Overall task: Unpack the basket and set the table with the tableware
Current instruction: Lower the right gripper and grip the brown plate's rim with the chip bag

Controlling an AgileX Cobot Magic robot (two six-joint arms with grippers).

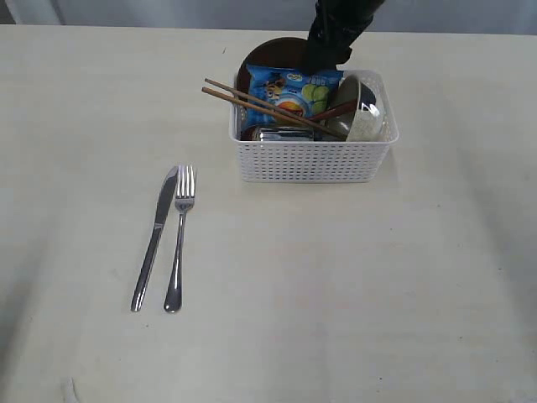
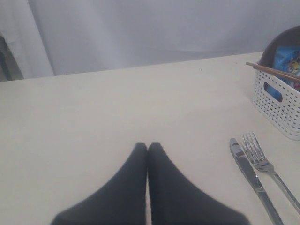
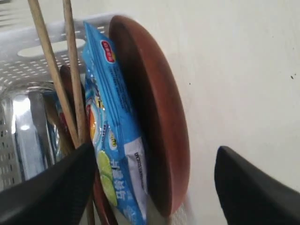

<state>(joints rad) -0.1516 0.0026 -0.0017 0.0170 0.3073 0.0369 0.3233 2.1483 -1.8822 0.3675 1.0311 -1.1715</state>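
Basket: white rectangular plastic with lattice walls of small holes and a cut-out handle. It stands near the far edge of the table, a little right of the middle, not yet unpacked.

Contents:
- Dark brown round plate, matte, stood on edge against the far wall, probably because it is too wide to lie flat.
- Blue snack bag, glossy film, leaning on the plate's face.
- Wooden chopsticks, a slim pair laid slantwise, with the ends jutting over the left rim.
- Reddish-brown wooden spoon, propped among the rest.
- Shiny steel cup, low against the near wall.
- White bowl, tilted at the right end.

Already set out: steel knife and fork, mirror-bright, side by side and parallel, well apart from the basket toward the table's left.

Right gripper: fingers wide apart, straddling plate and bag from above, gripping nothing. The plate is judged the next item.

Left gripper: fingers pressed together and empty, well above bare table near the knife.
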